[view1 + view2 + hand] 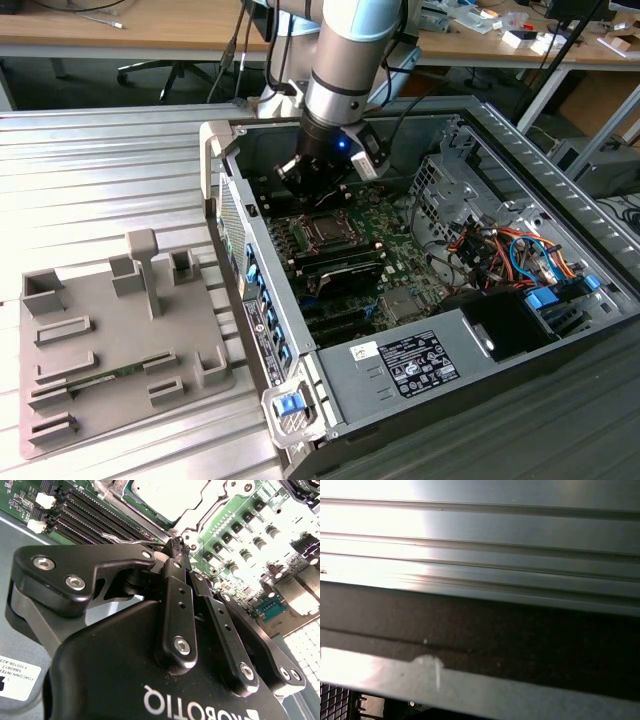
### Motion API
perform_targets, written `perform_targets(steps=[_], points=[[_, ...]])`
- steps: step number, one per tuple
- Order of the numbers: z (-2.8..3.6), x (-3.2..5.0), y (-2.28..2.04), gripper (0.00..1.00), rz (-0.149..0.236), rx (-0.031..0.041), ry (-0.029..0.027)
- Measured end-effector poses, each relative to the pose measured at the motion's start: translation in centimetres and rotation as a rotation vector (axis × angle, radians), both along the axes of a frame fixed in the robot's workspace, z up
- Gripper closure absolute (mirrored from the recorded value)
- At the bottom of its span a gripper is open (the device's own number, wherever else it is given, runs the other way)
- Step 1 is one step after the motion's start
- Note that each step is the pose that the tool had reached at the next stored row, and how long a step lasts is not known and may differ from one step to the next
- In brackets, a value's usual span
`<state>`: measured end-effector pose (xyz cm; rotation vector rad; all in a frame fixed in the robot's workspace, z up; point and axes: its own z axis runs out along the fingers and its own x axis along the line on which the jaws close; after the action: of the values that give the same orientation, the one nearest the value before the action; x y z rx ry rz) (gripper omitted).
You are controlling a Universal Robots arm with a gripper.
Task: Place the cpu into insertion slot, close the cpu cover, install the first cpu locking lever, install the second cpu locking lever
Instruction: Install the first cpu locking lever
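With the cpu (pixel 165 492) seated under the cpu cover (pixel 212 502) at the second wrist view's top, the gripper (pixel 176 547), fingertips pressed together, bore on a locking lever (pixel 132 541), a step calling for steady downward pressure.

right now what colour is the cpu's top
Light silver-grey metal, seen best in the second wrist view: the cpu sits in its socket.

Exterior view overlooks the open computer case (pixel 420 300); wrist views sit close.

Cpu (pixel 165 492) cut off by second wrist view's edge, glare washing its top. Gripper (pixel 176 546) fingertips pressed together, contact with thin wire lever (pixel 131 539) unclear. Socket (pixel 322 229) detail too small in exterior view.
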<state>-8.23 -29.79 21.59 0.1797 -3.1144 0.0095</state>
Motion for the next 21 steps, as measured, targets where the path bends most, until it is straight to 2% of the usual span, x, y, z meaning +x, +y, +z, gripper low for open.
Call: perform_targets(steps=[21], points=[[-0.44, 0.26, 0.00, 0.89, 0.002, -0.0001, 0.0001]])
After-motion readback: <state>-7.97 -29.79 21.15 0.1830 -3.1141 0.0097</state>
